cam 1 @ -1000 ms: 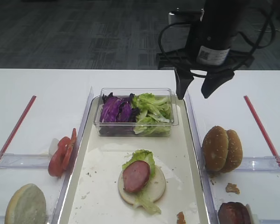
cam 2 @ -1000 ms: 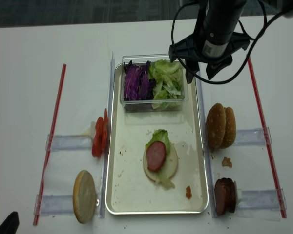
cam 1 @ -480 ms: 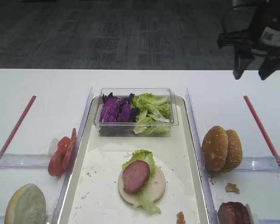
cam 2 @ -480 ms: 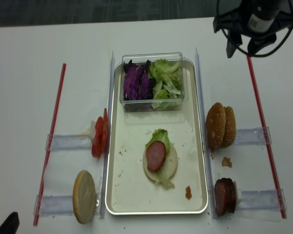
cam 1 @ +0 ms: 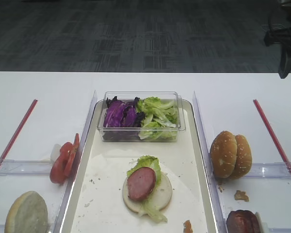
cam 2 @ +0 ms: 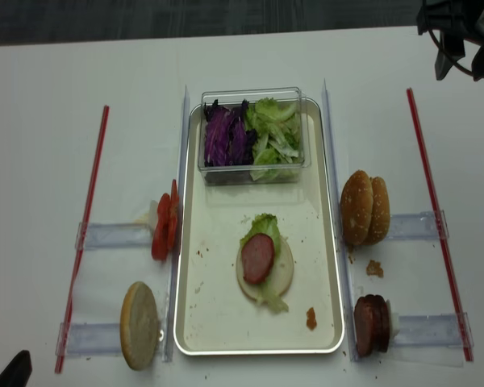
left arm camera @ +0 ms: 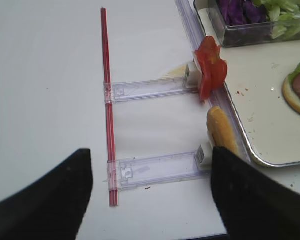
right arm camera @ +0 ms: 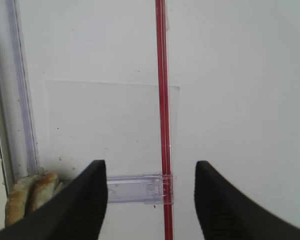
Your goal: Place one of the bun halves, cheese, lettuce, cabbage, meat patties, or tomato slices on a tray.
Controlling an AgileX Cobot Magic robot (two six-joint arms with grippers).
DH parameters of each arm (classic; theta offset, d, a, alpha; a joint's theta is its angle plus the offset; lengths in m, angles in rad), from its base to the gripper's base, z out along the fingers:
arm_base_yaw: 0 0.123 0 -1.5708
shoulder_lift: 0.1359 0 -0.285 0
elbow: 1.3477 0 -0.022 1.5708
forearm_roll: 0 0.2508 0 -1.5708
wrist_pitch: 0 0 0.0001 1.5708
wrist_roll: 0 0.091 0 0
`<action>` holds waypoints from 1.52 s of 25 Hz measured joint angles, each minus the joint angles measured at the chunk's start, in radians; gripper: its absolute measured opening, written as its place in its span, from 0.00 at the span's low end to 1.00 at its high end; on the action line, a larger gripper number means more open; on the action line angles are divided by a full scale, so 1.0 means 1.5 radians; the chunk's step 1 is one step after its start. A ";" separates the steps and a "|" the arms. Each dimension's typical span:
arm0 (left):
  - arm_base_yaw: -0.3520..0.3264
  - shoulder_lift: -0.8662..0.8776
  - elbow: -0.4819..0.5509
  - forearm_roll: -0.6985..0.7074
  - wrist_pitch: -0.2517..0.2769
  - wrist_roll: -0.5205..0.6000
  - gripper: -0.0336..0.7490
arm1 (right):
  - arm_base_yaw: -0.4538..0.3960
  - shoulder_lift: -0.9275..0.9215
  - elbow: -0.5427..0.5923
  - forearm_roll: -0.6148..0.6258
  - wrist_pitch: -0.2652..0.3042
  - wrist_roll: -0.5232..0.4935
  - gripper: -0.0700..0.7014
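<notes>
On the tray lies a pale bun half topped with lettuce and one meat patty. Tomato slices and another bun half stand on edge left of the tray. Right of it stand sesame bun halves and more meat patties. Cabbage and lettuce fill a clear box. Cheese is out of view. My right gripper is open and empty, high over the far right corner. My left gripper is open and empty at the near left.
The clear plastic box sits across the tray's far end. Red strips run along both sides, with clear plastic holders between them and the tray. Crumbs lie beside the right buns.
The right arm has swung from above the clear box out to the far right corner, rising away from the tray. Its jaws stayed open. The food has not moved.
</notes>
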State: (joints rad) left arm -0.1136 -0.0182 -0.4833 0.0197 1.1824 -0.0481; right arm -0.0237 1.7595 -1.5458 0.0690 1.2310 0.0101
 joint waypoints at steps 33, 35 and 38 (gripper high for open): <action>0.000 0.000 0.000 0.000 0.000 0.000 0.65 | -0.001 -0.417 0.332 -0.001 0.006 -0.014 0.63; 0.000 0.000 0.000 0.000 0.000 0.000 0.65 | -0.001 -0.453 0.363 -0.001 0.007 -0.014 0.63; 0.000 0.000 0.000 0.000 0.000 0.000 0.65 | -0.001 -0.502 0.410 -0.001 0.008 -0.015 0.63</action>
State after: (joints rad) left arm -0.1136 -0.0182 -0.4833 0.0197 1.1824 -0.0481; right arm -0.0250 1.0065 -0.9307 0.0682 1.2425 -0.0119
